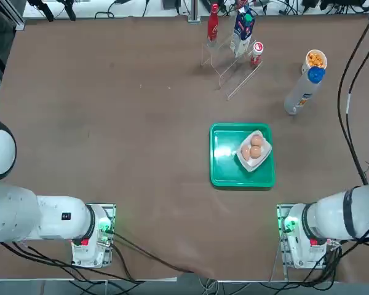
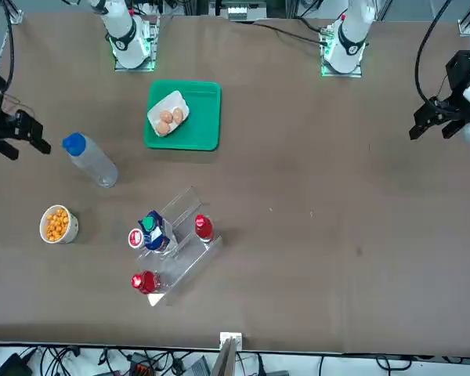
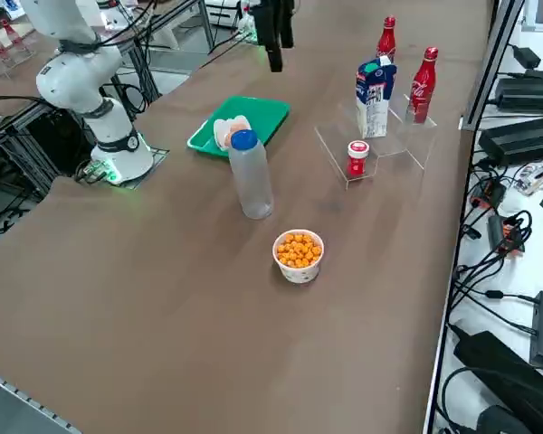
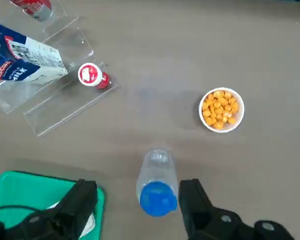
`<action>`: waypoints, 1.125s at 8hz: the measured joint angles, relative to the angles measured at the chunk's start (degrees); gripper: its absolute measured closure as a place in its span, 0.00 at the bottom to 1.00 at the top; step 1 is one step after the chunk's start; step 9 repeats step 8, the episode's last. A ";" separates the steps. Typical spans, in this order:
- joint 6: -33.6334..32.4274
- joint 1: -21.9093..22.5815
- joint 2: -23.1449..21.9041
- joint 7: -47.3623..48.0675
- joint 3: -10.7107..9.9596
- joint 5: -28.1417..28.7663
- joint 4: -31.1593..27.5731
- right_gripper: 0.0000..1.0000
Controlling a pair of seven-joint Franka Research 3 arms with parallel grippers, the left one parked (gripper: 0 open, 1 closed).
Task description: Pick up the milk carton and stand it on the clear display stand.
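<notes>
Standing upright on the clear display stand (image 3: 380,140), milk carton (image 3: 373,98); right gripper (image 4: 137,200) empty, fingers apart, above the blue-capped bottle (image 4: 157,187).

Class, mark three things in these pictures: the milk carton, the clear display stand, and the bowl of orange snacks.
milk carton (image 3: 373,101): right side view, its front face.
clear display stand (image 3: 337,150): right side view, bare lower step.
bowl of orange snacks (image 3: 296,269): right side view, outer wall.

Count on the worktop: one milk carton (image 3: 373,97) | one clear stand (image 3: 391,145) | two slim red bottles (image 3: 423,84) | one small red-capped bottle (image 3: 357,158) | one blue-capped bottle (image 3: 251,174) | one snack cup (image 3: 299,255) | one green tray (image 1: 224,166) | three eggs (image 1: 253,149)
</notes>
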 joint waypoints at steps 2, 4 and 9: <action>-1.92 -0.29 -3.65 0.74 0.99 -0.04 -2.30 0.00; -2.75 -0.30 -7.46 1.58 1.55 -0.38 -5.46 0.01; -5.10 0.03 -9.08 3.58 2.43 -2.28 -6.94 0.00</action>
